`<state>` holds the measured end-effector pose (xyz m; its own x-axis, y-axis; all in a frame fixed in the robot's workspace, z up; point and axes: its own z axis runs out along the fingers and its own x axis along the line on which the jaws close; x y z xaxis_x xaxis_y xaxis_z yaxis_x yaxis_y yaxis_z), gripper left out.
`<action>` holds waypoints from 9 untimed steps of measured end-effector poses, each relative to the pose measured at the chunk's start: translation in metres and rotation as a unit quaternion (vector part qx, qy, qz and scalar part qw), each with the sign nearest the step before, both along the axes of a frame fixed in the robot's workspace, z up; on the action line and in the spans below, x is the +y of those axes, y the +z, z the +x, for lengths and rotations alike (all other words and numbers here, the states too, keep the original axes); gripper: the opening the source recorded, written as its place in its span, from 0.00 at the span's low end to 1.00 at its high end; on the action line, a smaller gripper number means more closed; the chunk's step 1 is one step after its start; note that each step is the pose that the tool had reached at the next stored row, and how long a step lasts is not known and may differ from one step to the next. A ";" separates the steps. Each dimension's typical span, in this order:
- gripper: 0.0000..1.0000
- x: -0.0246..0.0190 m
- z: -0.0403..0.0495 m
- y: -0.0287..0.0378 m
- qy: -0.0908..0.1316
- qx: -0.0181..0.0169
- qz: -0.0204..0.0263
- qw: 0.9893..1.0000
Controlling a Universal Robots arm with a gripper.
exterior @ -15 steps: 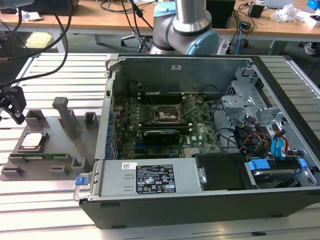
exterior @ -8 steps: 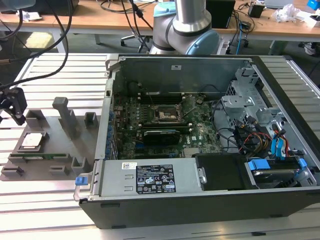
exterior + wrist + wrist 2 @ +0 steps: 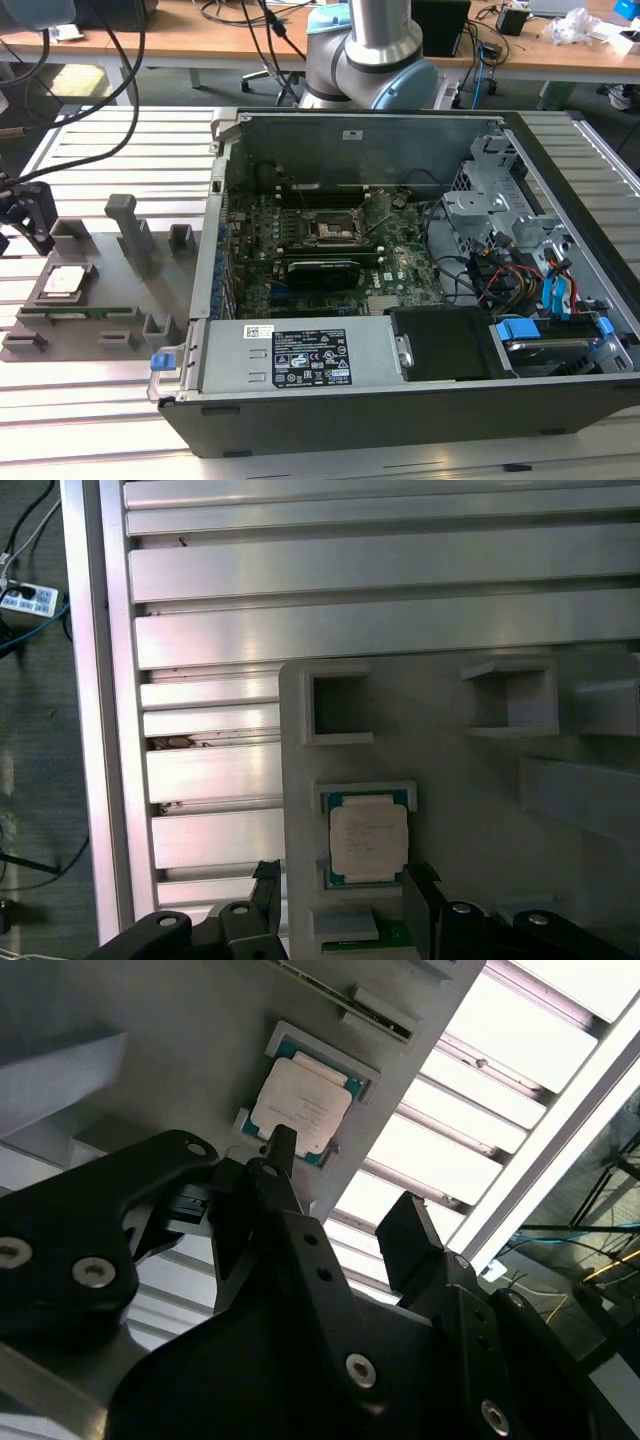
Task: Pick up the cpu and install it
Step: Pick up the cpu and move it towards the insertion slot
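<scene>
The cpu point(image 3: 62, 282) lies flat in a square recess of a grey fixture tray point(image 3: 100, 275) at the exterior view's left, outside the computer case. Its silvery top plate is seen in both wrist views point(image 3: 300, 1108) point(image 3: 368, 840). My black gripper point(image 3: 28, 212) hangs above the tray's far left end. In both wrist views the gripper point(image 3: 343, 1175) point(image 3: 344, 878) is open, its fingertips point(image 3: 268, 875) apart on either side of the chip's near edge, with nothing held. The dark metal-framed socket point(image 3: 330, 228) sits on the motherboard inside the case.
The open computer case point(image 3: 400, 400) fills the middle and right, with cables and drive bays at its right. The tray carries upright grey posts point(image 3: 128, 228), empty pockets point(image 3: 338, 708) and a thin green memory stick point(image 3: 60, 314). Slatted aluminium tabletop point(image 3: 380, 575) surrounds the tray.
</scene>
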<state>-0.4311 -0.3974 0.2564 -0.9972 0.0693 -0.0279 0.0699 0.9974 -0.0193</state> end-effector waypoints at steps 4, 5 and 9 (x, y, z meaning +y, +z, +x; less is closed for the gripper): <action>0.60 0.0000 0.0000 -0.0044 0.000 0.000 0.000 1.000; 0.60 0.0000 0.0000 -0.0058 0.000 0.000 0.000 1.000; 0.60 0.0000 0.0000 -0.0099 0.000 0.000 0.000 1.000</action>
